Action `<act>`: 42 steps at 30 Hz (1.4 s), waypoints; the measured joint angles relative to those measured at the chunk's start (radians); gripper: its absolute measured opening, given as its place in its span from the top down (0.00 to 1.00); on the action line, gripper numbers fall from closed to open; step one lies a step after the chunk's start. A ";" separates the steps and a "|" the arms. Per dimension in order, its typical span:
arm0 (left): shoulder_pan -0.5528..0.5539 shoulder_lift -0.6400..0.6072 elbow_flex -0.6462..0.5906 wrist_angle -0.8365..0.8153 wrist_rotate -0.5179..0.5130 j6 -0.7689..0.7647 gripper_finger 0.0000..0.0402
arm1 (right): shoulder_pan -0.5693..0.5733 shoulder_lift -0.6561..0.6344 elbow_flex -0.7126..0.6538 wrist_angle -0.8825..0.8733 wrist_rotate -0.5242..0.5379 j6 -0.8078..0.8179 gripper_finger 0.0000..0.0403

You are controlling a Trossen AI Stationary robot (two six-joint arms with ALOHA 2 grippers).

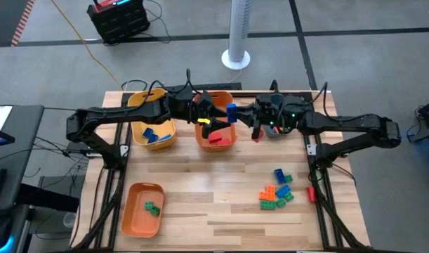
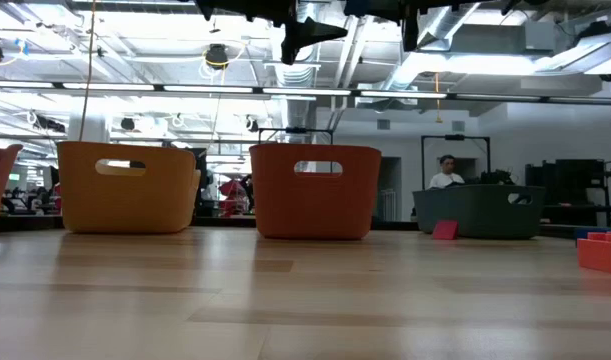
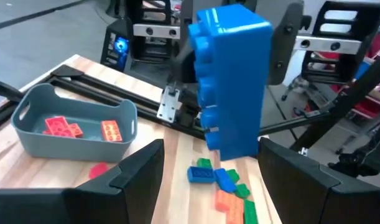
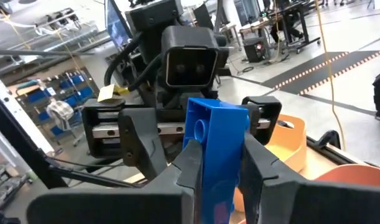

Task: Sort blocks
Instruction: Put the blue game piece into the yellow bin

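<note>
A blue studded block (image 1: 232,111) hangs in the air over the far side of the table, above the right rim of the middle orange bin (image 1: 215,133). My right gripper (image 4: 217,177) reaches in from the table's right and is shut on it. My left gripper (image 3: 208,152) comes from the left and faces it. It is open, with a finger on either side of the block's free end (image 3: 230,81), not touching. More blocks (image 1: 277,191) lie loose in a pile on the table's near right. My right gripper pinches the blue block's sides (image 4: 217,158) between its two fingers (image 4: 258,168), coming level from the table's right. The block is lifted clear of table and bins. Its free end sticks out toward my left gripper.
On the far side stand a yellow bin (image 1: 152,123) with blue blocks and a grey bin (image 3: 71,134) holding red and orange ones. An orange bin (image 1: 144,209) with green blocks sits near left. Single red blocks lie at the grey bin (image 1: 256,135) and the right edge (image 1: 311,193).
</note>
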 joint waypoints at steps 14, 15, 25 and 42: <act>0.001 0.000 0.000 0.000 -0.023 -0.011 0.63 | 0.004 0.049 0.034 -0.009 0.003 -0.028 0.82; 0.003 0.000 0.000 0.000 -0.026 -0.022 0.69 | 0.004 0.049 0.034 -0.016 0.002 -0.035 0.82; 0.031 -0.003 -0.001 -0.006 0.016 -0.073 0.79 | 0.001 0.041 0.034 -0.050 -0.041 -0.084 0.56; 0.121 -0.322 -0.033 -1.064 -0.146 0.048 0.76 | -0.136 -0.154 0.033 -0.484 0.004 -0.102 0.38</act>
